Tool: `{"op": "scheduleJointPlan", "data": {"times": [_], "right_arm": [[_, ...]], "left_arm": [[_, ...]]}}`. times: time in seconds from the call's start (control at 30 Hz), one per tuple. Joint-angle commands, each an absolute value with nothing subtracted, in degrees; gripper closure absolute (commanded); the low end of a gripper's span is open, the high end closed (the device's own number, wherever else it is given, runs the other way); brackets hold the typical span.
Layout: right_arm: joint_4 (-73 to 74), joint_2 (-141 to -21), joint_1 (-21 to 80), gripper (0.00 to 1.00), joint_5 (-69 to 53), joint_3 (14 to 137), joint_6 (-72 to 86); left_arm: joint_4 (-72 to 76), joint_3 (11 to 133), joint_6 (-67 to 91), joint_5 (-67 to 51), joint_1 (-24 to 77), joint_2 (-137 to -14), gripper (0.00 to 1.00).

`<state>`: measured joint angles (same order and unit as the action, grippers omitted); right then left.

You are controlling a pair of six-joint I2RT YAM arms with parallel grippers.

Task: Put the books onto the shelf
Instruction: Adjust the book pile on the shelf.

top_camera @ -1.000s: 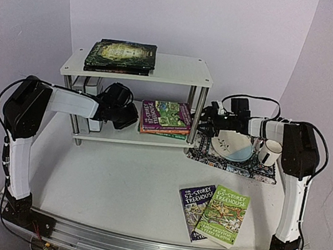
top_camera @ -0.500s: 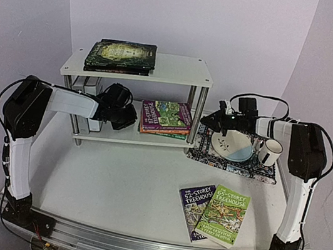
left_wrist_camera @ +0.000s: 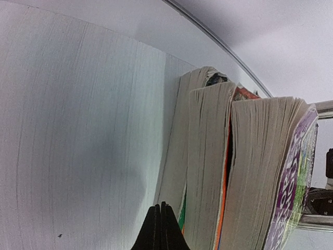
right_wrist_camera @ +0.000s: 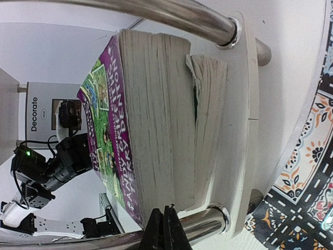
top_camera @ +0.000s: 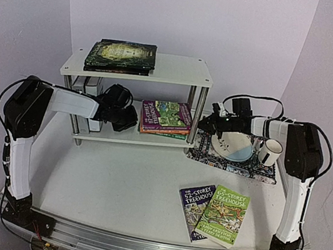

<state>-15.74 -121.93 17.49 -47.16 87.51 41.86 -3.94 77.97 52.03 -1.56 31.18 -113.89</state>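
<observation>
Item: purple-topped stack of paperbacks, on the lower board of the white chrome-posted two-tier shelf. Left hand and right hand flank it, fingers pressed together, empty. Advice: nudge the ends square, gently. Two Treehouse paperbacks await on the worktop.

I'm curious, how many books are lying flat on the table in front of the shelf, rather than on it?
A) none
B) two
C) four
B: only a green paperback and the blue-purple paperback it partly overlaps lie on the table; every other book in view sits on the shelf.
</observation>
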Motion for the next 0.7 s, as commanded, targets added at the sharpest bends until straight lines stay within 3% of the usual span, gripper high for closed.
{"op": "scheduleJointPlan", "data": {"times": [0.0,0.67], "right_arm": [[-14.43,-122.88,18.22,1.0,-49.04,89.85,40.74],[-10.26,-123.33,18.27,1.0,-44.99,90.75,37.97]], "left_arm": [[-3.93,80.09,51.5,-3.26,30.94,-114.77,1.0],[-4.04,80.4,51.42,-5.45,31.03,-115.35,1.0]]}}
